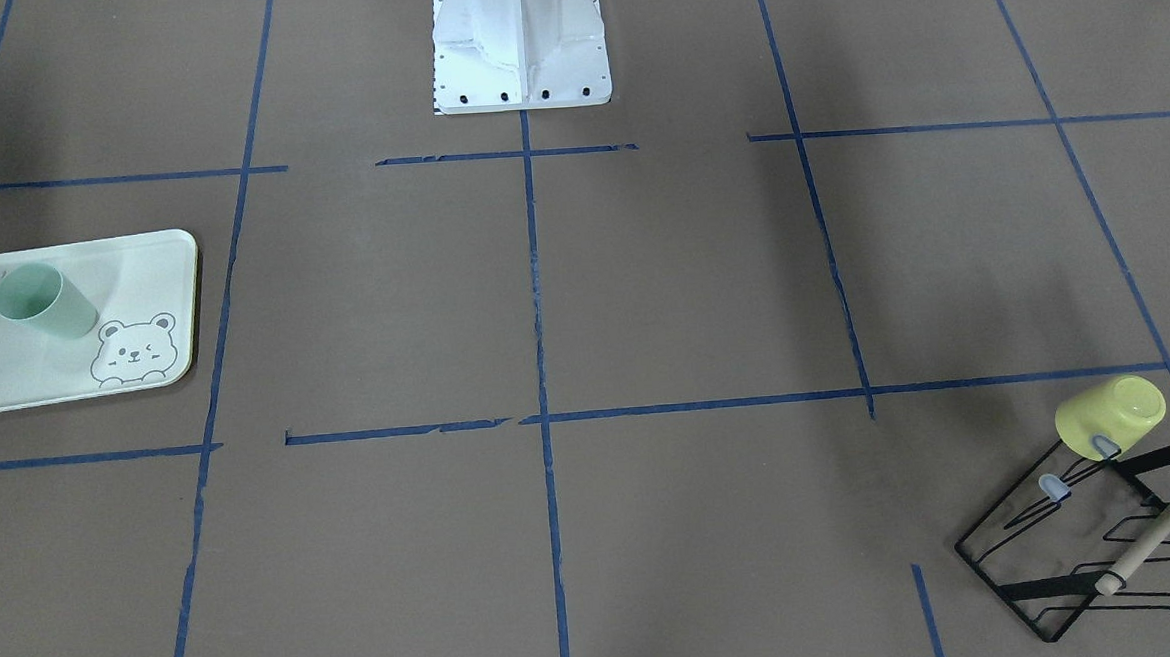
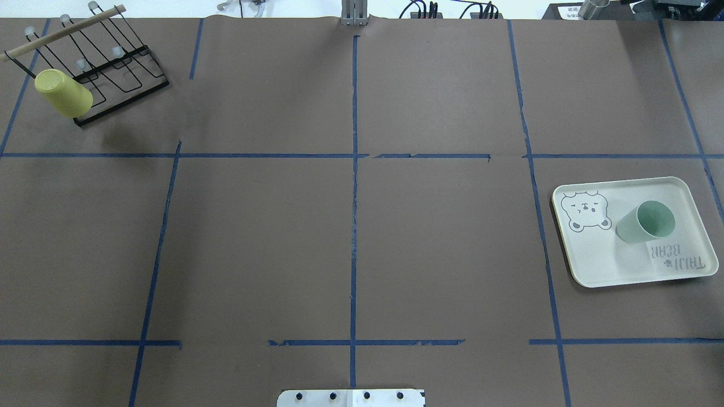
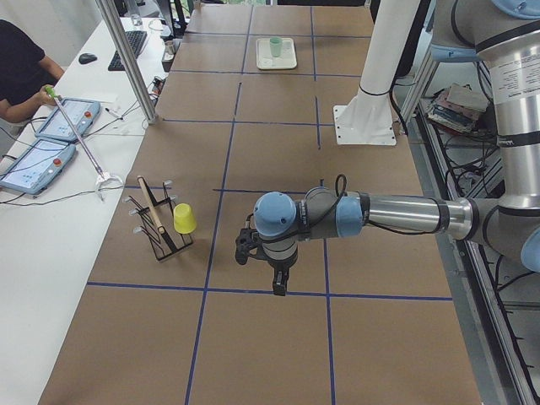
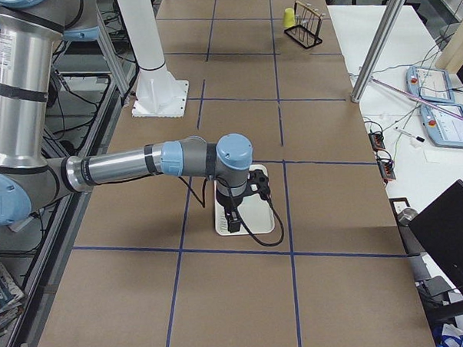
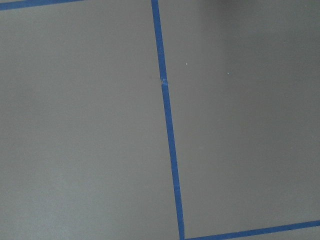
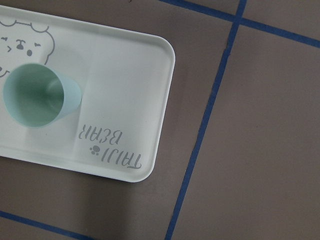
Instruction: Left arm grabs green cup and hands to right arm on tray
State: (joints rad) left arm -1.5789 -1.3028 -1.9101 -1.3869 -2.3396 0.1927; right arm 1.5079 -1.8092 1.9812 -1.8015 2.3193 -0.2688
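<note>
One green cup [image 2: 645, 221] upright on tray [image 2: 599, 257], mouth up, long axis vertical

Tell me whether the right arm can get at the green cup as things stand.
Probably yes: the right arm hangs above the tray, where the green cup stands upright and alone.

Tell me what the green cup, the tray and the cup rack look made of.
Green cup: likely matte plastic, given its uniform mint colour and thin wall.
Tray: probably plastic or melamine, being smooth with a soft sheen and printed artwork.
Rack: apparently thin metal wire with a black coating. I can't confirm this from the look alone.
</note>
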